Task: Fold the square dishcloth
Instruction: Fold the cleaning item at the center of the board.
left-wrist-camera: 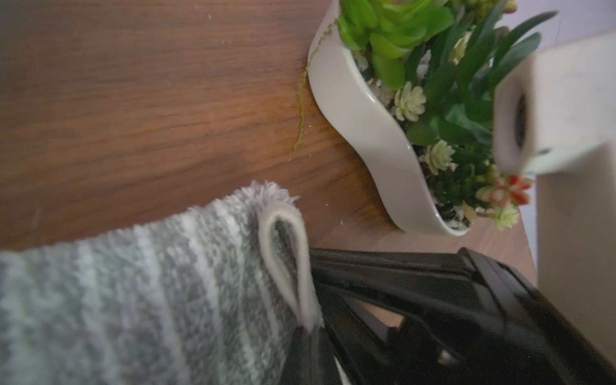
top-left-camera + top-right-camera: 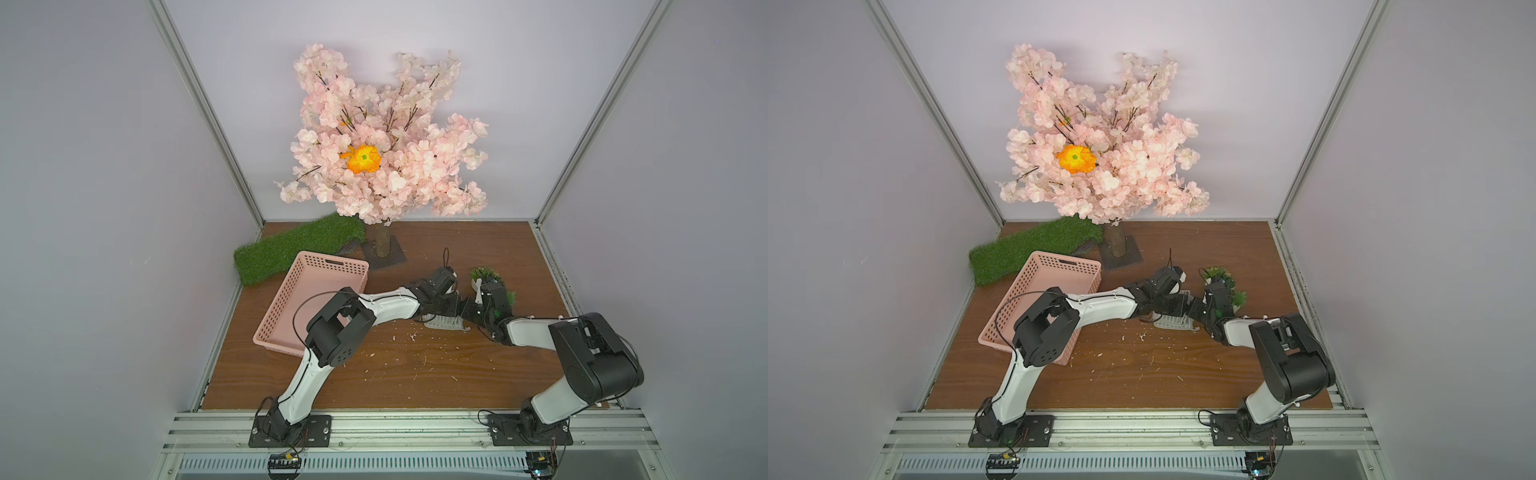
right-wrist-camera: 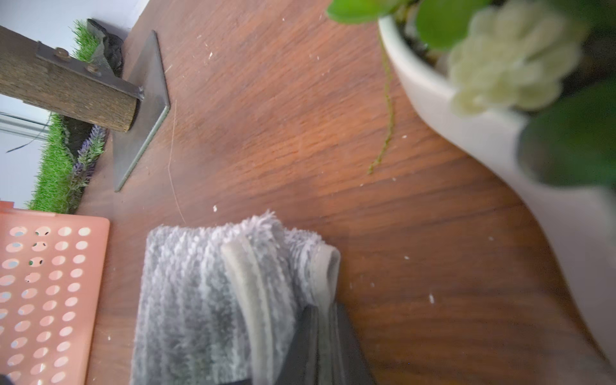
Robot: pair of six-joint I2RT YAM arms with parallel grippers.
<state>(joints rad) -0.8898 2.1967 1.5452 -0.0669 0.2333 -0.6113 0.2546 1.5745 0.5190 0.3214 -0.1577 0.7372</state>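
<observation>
The square dishcloth (image 2: 445,323) is a fluffy grey cloth with whitish stripes, lying bunched on the wooden table (image 2: 415,374) right of the middle, and the two arms meet over it. In the left wrist view my left gripper (image 1: 308,336) is shut on a looped piece of the cloth's pale hem (image 1: 286,260). In the right wrist view the dishcloth (image 3: 200,300) lies doubled over, and my right gripper (image 3: 325,313) is shut on its hemmed edge (image 3: 328,276). In both top views the grippers (image 2: 451,309) (image 2: 1177,309) are almost touching each other, hiding much of the cloth (image 2: 1173,322).
A white pot of succulents (image 2: 484,275) (image 1: 360,116) stands just behind the right gripper. The pink basket (image 2: 316,307) lies to the left under the left arm. The green grass mat (image 2: 291,249) and the blossom tree's base (image 2: 382,253) are at the back. Pale crumbs dot the table.
</observation>
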